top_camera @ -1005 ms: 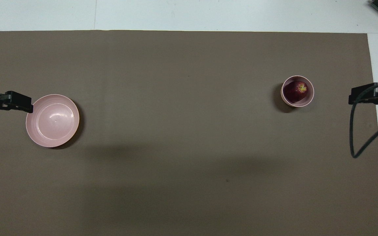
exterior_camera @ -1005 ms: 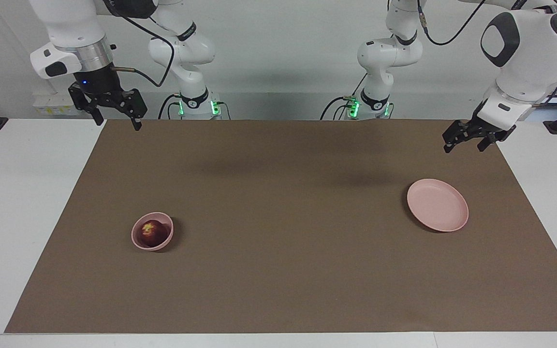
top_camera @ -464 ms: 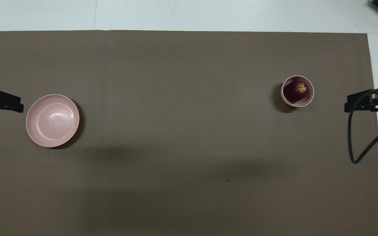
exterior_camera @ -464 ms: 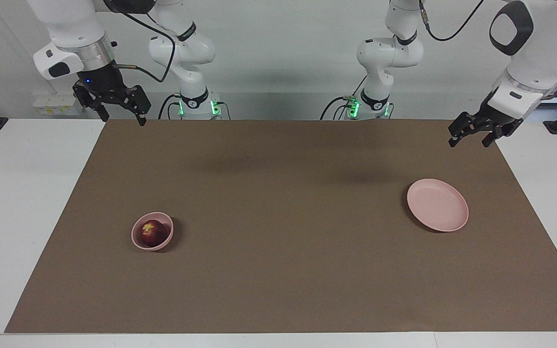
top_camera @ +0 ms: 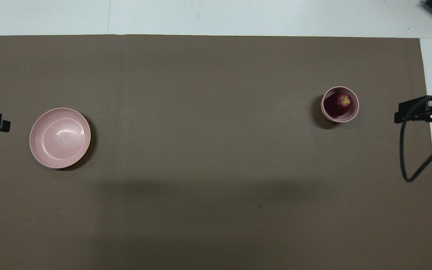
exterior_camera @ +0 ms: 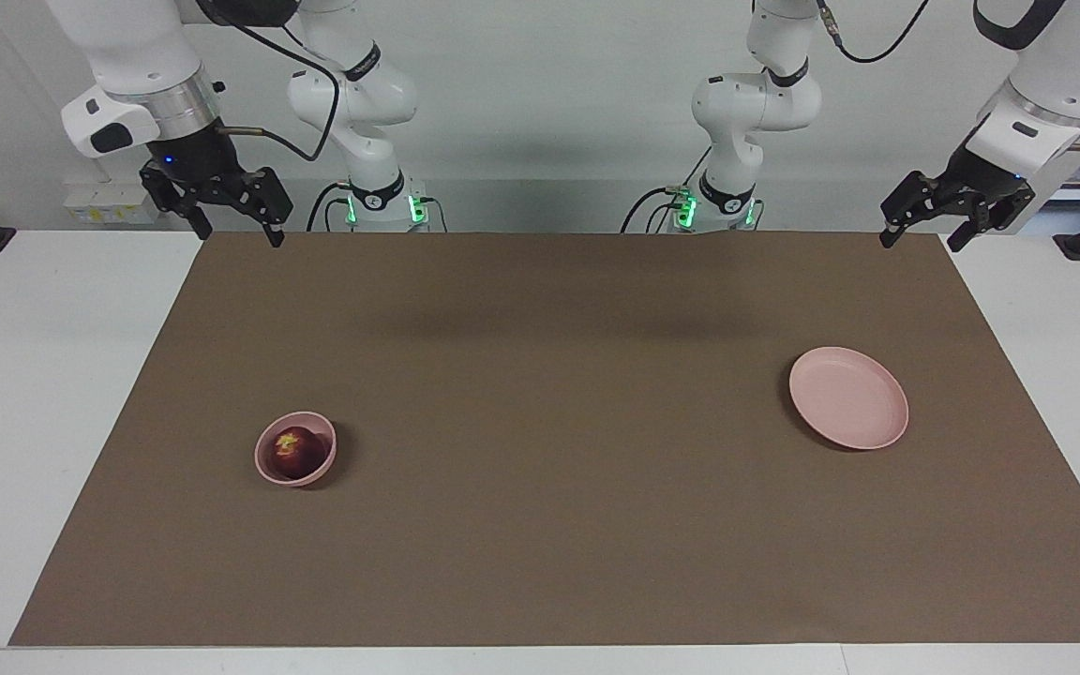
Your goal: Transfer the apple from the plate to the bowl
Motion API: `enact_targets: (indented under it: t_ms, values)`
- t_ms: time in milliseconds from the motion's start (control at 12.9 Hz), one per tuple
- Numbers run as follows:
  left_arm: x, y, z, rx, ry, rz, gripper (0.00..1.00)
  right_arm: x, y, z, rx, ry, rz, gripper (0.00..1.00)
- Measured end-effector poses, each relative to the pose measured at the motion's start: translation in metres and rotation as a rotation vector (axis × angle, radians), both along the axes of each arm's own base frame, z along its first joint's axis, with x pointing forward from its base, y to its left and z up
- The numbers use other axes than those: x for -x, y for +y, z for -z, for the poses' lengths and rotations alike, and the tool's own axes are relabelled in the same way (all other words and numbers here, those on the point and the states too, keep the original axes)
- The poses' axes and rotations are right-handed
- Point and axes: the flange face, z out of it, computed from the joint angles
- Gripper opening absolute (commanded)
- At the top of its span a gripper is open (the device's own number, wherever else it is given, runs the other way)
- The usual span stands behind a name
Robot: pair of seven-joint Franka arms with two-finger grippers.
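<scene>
White table [exterior_camera: 43, 394], brown mat [exterior_camera: 540, 525] covering most of it — bare white margins at 3 and 9 o'clock in the facing view. Plain light-grey wall [exterior_camera: 540, 103] along 12 o'clock. White socket strip [exterior_camera: 109, 208] low on the wall near 10 o'clock. Soft, even light — faint blurred shadows on the mat near 12 o'clock.

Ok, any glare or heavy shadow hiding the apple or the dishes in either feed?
Overhead view: a bright sheen sits inside the plate, and the bowl throws a dark shadow toward the left arm's end; the apple still reads clearly. Facing view: two soft dark patches lie on the brown mat near the robots, covering nothing.
</scene>
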Motion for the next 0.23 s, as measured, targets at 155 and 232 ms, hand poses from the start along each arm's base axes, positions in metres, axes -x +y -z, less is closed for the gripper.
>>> enact_targets:
  t_ms: [155, 232]
  values:
    - [0.0, -0.0024, 0.0007, 0.0, 0.003, 0.004, 1.0, -0.0001, 0.0, 0.0, -0.001, 0.0, 0.0, 1.0]
    - [0.0001, -0.0019, 0.0008, 0.0, 0.005, 0.004, 1.0, -0.0001, -0.0002, -0.0002, -0.001, -0.001, 0.0, 1.0]
